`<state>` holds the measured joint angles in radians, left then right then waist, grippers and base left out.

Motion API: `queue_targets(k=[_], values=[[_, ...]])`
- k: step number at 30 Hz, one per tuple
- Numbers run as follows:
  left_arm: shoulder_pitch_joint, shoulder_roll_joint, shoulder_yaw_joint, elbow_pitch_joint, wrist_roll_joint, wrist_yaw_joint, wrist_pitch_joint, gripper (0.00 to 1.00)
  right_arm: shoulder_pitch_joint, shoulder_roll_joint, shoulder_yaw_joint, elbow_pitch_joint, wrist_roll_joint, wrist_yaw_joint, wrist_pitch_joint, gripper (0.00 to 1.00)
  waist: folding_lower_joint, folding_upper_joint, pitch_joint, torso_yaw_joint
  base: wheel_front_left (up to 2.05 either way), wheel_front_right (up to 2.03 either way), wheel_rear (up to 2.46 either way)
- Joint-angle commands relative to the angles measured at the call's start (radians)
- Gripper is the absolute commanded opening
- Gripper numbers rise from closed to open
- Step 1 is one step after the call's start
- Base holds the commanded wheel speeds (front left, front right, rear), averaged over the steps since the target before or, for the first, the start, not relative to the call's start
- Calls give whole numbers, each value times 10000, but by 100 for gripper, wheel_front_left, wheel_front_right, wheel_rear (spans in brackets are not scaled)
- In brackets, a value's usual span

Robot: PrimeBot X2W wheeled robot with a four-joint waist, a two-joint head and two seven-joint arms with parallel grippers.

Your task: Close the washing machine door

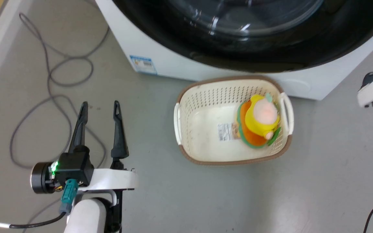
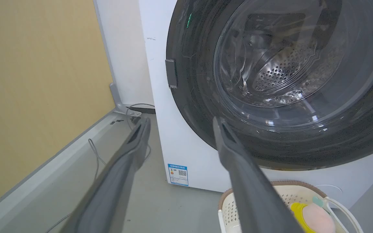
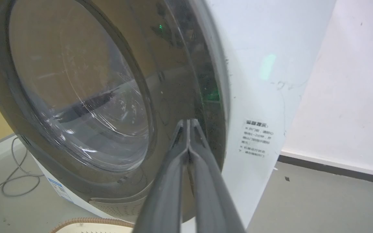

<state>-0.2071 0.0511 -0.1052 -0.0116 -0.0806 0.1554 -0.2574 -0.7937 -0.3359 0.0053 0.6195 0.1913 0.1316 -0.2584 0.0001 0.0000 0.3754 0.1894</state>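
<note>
Black washing machine door (image 3: pixel 173 81), seemingly flush; right gripper (image 3: pixel 189 121), pinched together at its 4 o'clock rim, should press squarely; left gripper (image 1: pixel 100 103) apart.

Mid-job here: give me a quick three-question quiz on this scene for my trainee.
1. True or false: the left gripper is shut.
2. What lies in the laundry basket? A) towel B) plush toy C) bottle
3. Fill in: the right gripper, fingers together, points at the glossy black ___ of the washing machine.
Key: 1 false, its fingers stand apart; 2 B; 3 door.
</note>
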Motion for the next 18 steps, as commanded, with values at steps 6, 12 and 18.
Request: queue_targets(k=[6,12,18], values=[[547,0,259,274,239,-115,-44,100,1596,684,-617,-2205,-354,-9,-34,0,-1,0,-1274,-596,0,0,0],[1026,90,444,416,370,-189,-44,100,3172,1474,-1004,-4113,-798,-9,-34,0,-1,0,-2022,-1071,0,0,0],[1529,165,598,503,444,-209,-44,100,4647,2116,-981,-5163,-905,-9,-34,0,-1,0,-2590,-1530,0,0,0]])
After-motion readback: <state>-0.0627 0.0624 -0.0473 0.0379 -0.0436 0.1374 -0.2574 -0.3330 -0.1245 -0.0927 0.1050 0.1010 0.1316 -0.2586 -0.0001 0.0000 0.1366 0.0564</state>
